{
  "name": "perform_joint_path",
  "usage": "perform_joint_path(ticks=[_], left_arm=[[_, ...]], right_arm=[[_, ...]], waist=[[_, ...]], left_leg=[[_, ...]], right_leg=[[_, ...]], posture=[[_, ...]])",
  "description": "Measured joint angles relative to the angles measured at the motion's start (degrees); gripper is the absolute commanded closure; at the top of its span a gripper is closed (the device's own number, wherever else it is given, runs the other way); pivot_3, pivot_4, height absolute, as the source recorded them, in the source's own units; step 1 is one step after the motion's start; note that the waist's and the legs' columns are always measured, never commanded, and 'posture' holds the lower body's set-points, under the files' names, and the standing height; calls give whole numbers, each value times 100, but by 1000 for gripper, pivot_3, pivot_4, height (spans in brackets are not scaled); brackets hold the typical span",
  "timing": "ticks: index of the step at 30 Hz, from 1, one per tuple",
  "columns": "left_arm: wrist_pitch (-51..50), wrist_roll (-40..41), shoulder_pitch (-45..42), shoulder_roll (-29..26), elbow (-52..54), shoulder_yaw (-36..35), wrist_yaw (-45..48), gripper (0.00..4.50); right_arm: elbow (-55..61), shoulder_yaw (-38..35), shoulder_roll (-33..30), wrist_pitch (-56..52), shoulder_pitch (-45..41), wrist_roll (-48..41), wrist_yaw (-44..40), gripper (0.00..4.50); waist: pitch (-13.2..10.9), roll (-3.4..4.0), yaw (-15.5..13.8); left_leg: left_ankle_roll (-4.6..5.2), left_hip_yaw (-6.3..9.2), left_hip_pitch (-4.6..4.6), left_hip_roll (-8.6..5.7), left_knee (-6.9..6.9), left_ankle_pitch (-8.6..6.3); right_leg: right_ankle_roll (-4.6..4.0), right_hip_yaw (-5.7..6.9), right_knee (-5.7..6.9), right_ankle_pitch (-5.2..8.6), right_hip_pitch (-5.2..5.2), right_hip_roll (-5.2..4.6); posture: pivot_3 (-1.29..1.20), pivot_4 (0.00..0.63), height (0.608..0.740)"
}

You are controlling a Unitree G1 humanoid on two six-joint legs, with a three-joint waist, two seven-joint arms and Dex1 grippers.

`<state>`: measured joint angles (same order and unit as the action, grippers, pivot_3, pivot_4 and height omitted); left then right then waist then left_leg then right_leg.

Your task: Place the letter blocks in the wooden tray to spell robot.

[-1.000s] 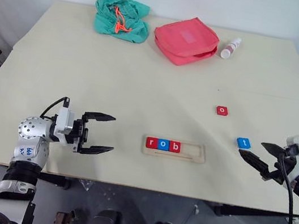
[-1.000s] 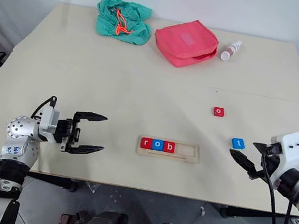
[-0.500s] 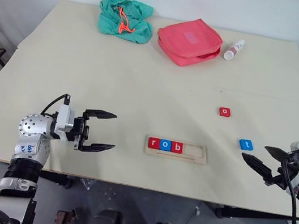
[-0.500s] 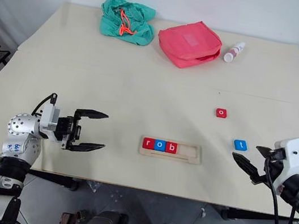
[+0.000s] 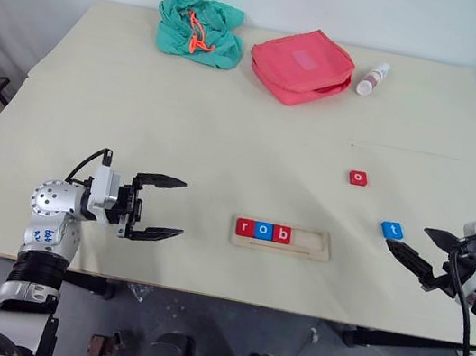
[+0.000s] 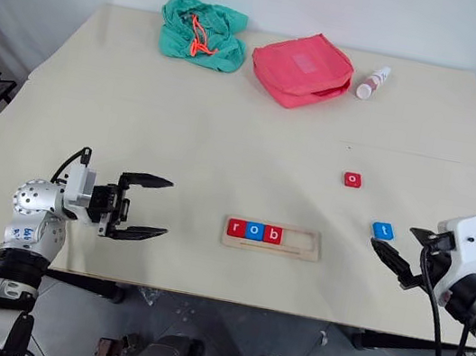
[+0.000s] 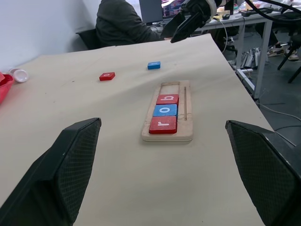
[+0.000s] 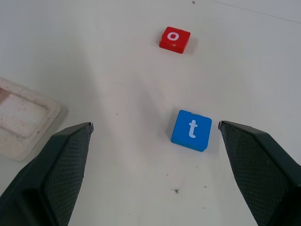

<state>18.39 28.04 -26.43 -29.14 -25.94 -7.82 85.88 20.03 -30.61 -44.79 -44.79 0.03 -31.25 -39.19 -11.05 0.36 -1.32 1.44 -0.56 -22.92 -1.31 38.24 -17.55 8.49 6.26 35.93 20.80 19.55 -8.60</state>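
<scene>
The wooden tray (image 5: 314, 244) lies near the table's front edge, holding a red r (image 5: 244, 228), a blue o (image 5: 263, 231) and a red b (image 5: 282, 234) side by side at its left end. A loose red o block (image 5: 359, 177) lies further back on the right, and a blue t block (image 5: 392, 229) lies closer to the right. My right gripper (image 5: 413, 247) stands open just right of the t block, which sits between its fingers in the right wrist view (image 8: 191, 130). Left of the tray, my left gripper (image 5: 171, 209) is open and empty.
At the back of the table lie a green cloth bag (image 5: 198, 28), a red zippered pouch (image 5: 298, 64) and a small white bottle (image 5: 370, 78). In the left wrist view a person in a dark top (image 7: 123, 27) sits beyond the table.
The whole picture shifted slightly as the camera moved. My right gripper stays beside the t block; the left arm and the blocks have not moved.
</scene>
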Motion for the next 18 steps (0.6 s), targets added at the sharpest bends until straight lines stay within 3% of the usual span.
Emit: perform_joint_path(ticks=[8,18], left_arm=[[13,-9,-19,82,17,13,-6,0],[12,-10,273,147,326,20,-114,0]], right_arm=[[-455,814,386,10,-1430,174,687,38],[-2734,2075,1259,802,-3195,1323,1562,38]], waist=[[0,0,59],[0,1,166]], left_leg=[[-1,0,2,2,0,1],[-2,7,-1,1,-7,1]], right_leg=[[0,0,4,0,3,1],[0,4,11,0,11,1]], posture=[[0,150,740],[0,150,740]])
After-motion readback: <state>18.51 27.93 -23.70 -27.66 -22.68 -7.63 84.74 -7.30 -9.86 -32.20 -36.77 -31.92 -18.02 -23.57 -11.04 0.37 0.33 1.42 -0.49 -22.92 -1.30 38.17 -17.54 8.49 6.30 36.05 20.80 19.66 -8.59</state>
